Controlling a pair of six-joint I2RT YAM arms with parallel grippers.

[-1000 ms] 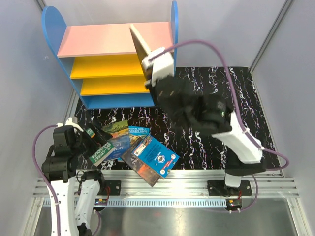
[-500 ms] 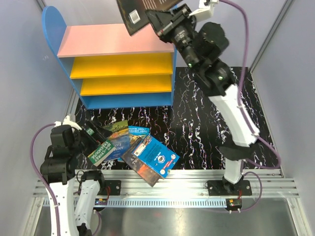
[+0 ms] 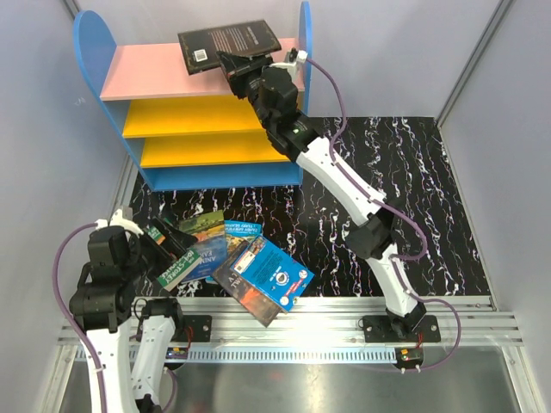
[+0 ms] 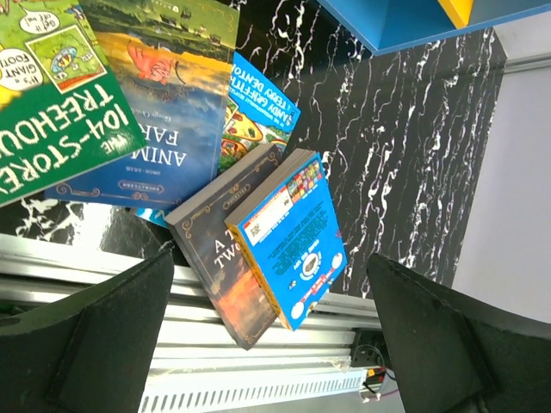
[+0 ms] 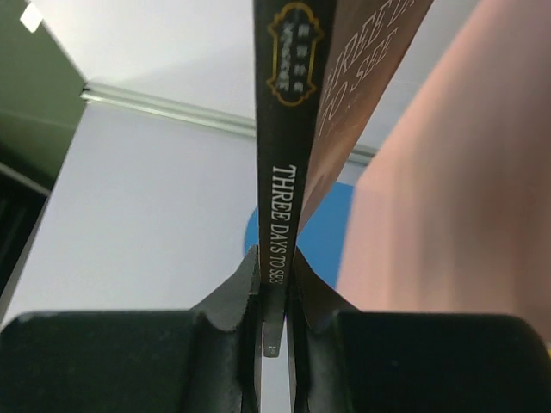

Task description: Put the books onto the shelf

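Observation:
My right gripper [image 3: 238, 62] [image 5: 274, 292] is shut on a dark book [image 3: 228, 41] with white lettering on its spine [image 5: 280, 172]. It holds the book roughly flat over the pink top board [image 3: 164, 70] [image 5: 465, 215] of the shelf [image 3: 200, 129]; I cannot tell whether book and board touch. Several other books lie fanned at the front left: a green one [image 3: 176, 263] [image 4: 52, 129], a blue Animal Farm [image 3: 207, 241] [image 4: 155, 112], a dark one [image 4: 219, 258] and a bright blue one [image 3: 277, 275] [image 4: 288, 237]. My left gripper [image 3: 168, 241] [image 4: 271, 344] hangs open above that pile, holding nothing.
A black marbled mat [image 3: 387, 172] [image 4: 387, 129] covers the table in front of the shelf. A metal rail [image 3: 327, 314] [image 4: 284, 361] runs along the near edge, and some books overhang it. Grey walls close in on all sides.
The right arm swung the dark book from in front of the shelf up high, then brought it down flat over the pink top board. The left arm has barely moved.

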